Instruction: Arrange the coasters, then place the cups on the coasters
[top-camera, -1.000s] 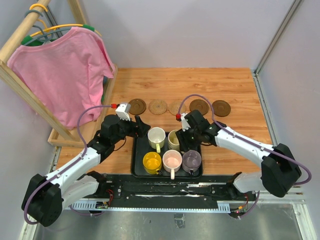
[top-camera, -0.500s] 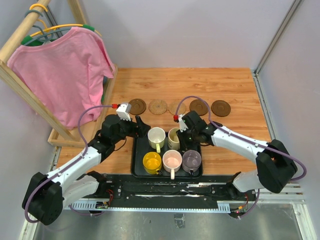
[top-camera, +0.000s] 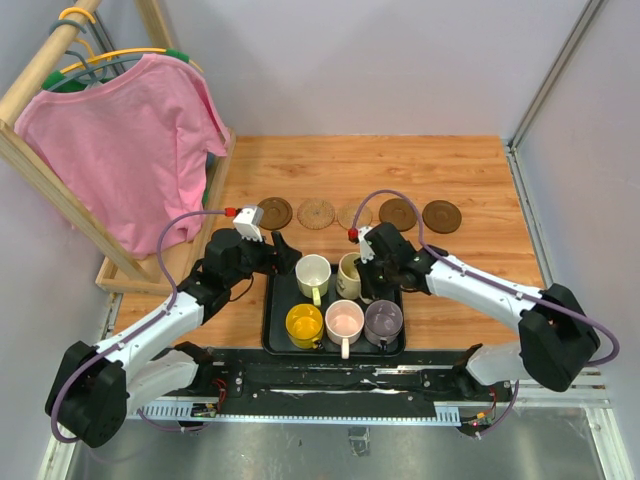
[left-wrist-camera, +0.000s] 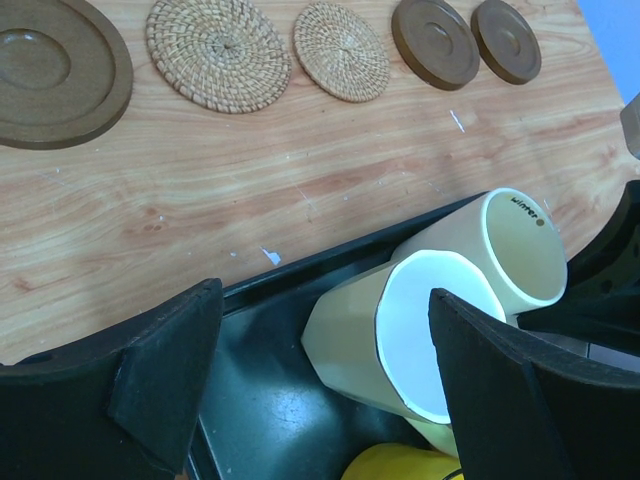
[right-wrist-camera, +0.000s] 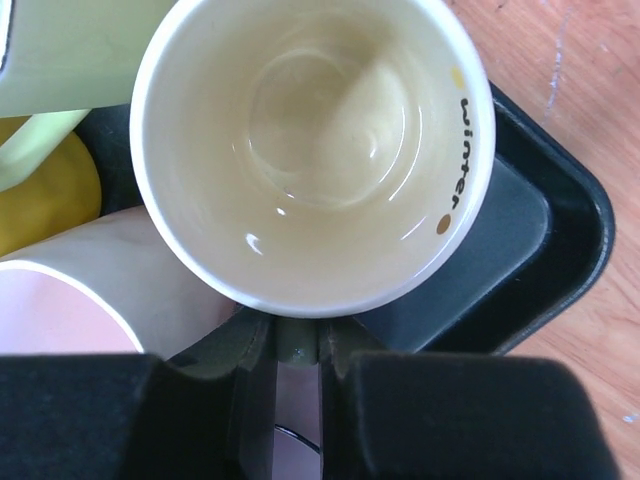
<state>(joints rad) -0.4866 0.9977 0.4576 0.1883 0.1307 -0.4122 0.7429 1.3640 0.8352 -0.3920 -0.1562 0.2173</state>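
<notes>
Locate the wooden worktop (top-camera: 380, 170) filling the middle of the top view. At its left edge, note the wooden rack (top-camera: 40, 65) carrying a pink shirt (top-camera: 130, 150). Trace the left arm (top-camera: 150, 335) and right arm (top-camera: 480, 285) from the near edge inward to the black tray (top-camera: 280, 300), lying between them at the front of the worktop. Find all five cups on that tray, none on a coaster: white cup (top-camera: 313, 271) and cream cup (right-wrist-camera: 310, 150) close side by side in the far row, yellow cup (top-camera: 304, 323), pink cup (top-camera: 344, 320) and greyish purple cup (top-camera: 383, 320) in the near row. Read the left end effector (left-wrist-camera: 325, 385) as spread wide, fingers (left-wrist-camera: 165, 370) to the left of the white cup, gripping nothing. Read the right end effector (right-wrist-camera: 297, 385) as nearly closed, pinched on a pale strip at the cream cup's near side, apparently its handle. Beyond the tray and apart from it, find the coasters in one straight row on the bare wood, from the left: first dark brown coaster (top-camera: 273, 212), first woven tan coaster (top-camera: 316, 213), second woven tan coaster (top-camera: 352, 215), second dark brown coaster (top-camera: 398, 213), third dark brown coaster (top-camera: 442, 216), each apart from its neighbour.
</notes>
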